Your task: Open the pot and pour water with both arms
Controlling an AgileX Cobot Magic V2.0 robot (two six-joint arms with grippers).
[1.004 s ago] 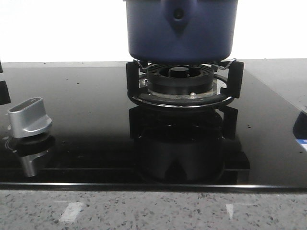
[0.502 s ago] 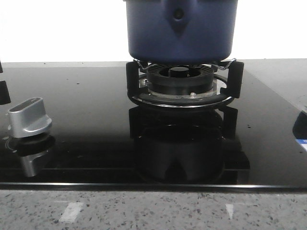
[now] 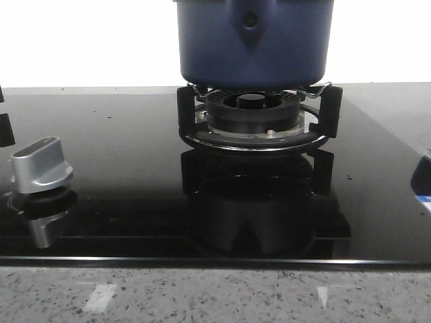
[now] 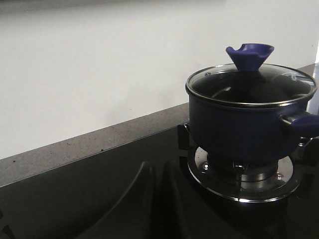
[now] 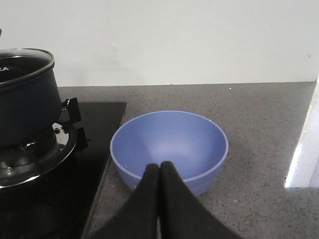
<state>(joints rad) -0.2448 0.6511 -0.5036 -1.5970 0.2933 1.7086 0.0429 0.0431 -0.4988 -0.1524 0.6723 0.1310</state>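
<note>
The dark navy pot [image 3: 254, 42] stands on the gas burner's black grate [image 3: 259, 118]; the front view cuts off its top. In the left wrist view the pot [image 4: 239, 127] carries a glass lid [image 4: 251, 84] with a blue knob [image 4: 249, 56] and a side handle [image 4: 301, 123]. My left gripper [image 4: 160, 169] is shut and empty, low over the black hob, apart from the pot. My right gripper [image 5: 159, 169] is shut and empty, close in front of a light blue bowl [image 5: 169, 147]. The pot's edge [image 5: 25, 99] shows beside it.
A silver stove knob [image 3: 42, 163] sits on the black glass hob [image 3: 121, 155] at the left. The bowl stands on the speckled grey counter [image 5: 259, 129] beside the hob. A white wall [image 4: 99, 64] runs behind. A blue-white object [image 3: 423, 180] shows at the right edge.
</note>
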